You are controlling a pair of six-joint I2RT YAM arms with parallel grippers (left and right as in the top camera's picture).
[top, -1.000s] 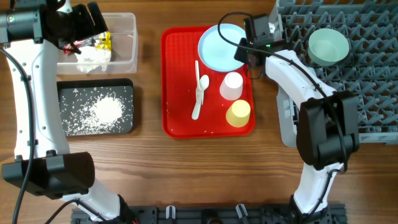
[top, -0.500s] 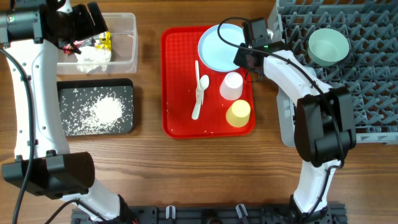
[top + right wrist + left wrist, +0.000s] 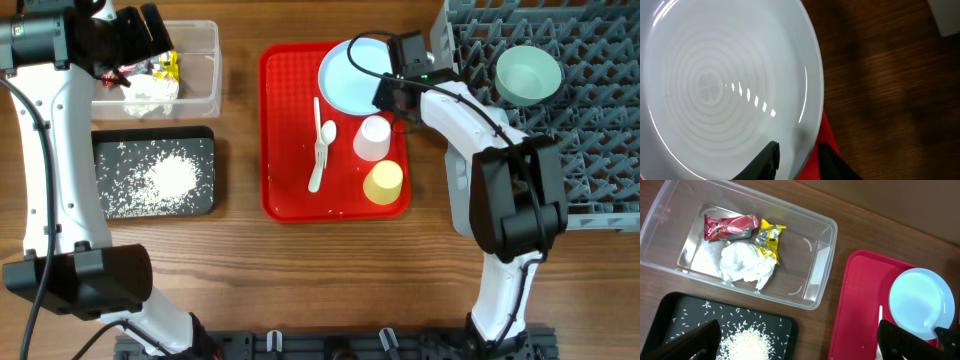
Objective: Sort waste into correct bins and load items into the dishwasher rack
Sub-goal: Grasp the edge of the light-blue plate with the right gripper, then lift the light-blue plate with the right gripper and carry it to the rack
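The light-blue plate [image 3: 352, 75] [image 3: 725, 85] lies at the back of the red tray [image 3: 285, 130]. My right gripper [image 3: 390, 93] [image 3: 801, 159] straddles its right rim, one finger over the plate and one outside, with a gap still showing. A white cup [image 3: 372, 138], a yellow cup [image 3: 383, 182] and a white spoon and fork [image 3: 320, 150] lie on the tray too. A pale bowl [image 3: 528, 75] sits in the grey dishwasher rack [image 3: 590, 130]. My left gripper [image 3: 135, 35] [image 3: 800, 345] hangs wide open above the clear tub [image 3: 822, 255], holding nothing.
The tub holds a crumpled napkin [image 3: 747, 265], a red wrapper [image 3: 730, 227] and a yellow wrapper [image 3: 769, 237]. The black tray [image 3: 110, 200] in front of it carries a heap of rice grains [image 3: 170, 178]. Bare wood separates the bins from the red tray.
My right gripper has come down onto the plate's rim and its fingers have narrowed. The left arm has not moved.
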